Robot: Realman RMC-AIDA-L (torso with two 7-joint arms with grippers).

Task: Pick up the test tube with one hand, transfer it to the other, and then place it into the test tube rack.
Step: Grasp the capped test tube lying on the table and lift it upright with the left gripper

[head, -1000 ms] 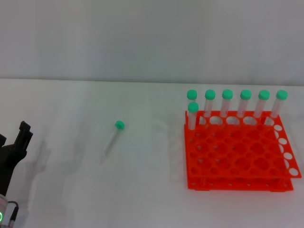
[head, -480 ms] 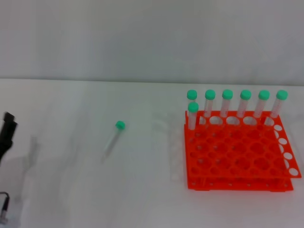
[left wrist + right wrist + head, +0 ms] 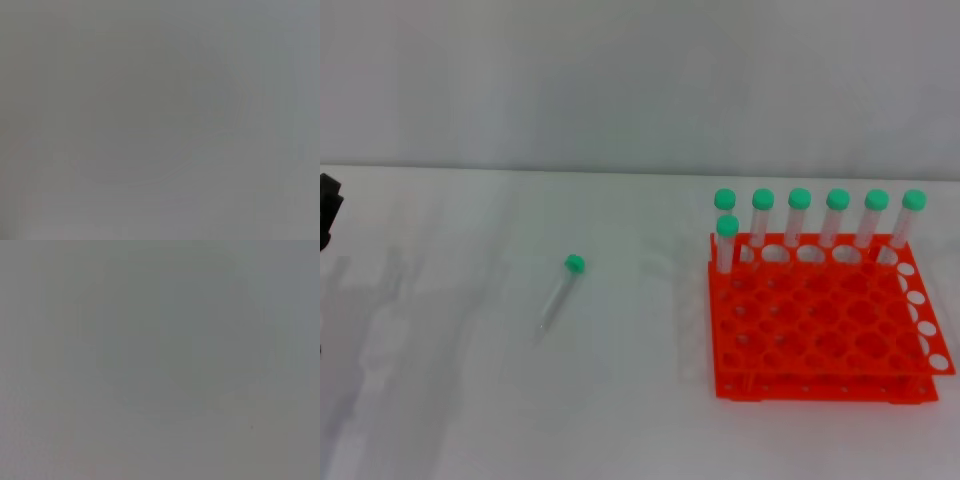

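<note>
1. We're seeing the test tube [image 3: 558, 293] lying flat on the white desk [image 3: 470, 400], green cap pointing toward the back wall and a bit toward the rack, clear body angling toward the robot.
2. Nothing is touching it; it's sitting alone, well apart from the rack and from the arm.
3. The test tube rack [image 3: 820, 325] is sitting on the desk on the robot's right side. Seven green-capped tubes [image 3: 799, 215] are standing upright in it: six along the back row, one in the next row at the corner nearest the loose tube.
4. We're only catching a sliver of the left gripper [image 3: 328, 210] at the left edge of the head view, raised above the desk, well away from the tube. Too little is showing for us to tell whether its fingers are spread or closed, and nothing visible is in them.
5. The right gripper isn't showing in the head view.
6. Both wrist views are giving us a flat grey blur, nothing readable.
</note>
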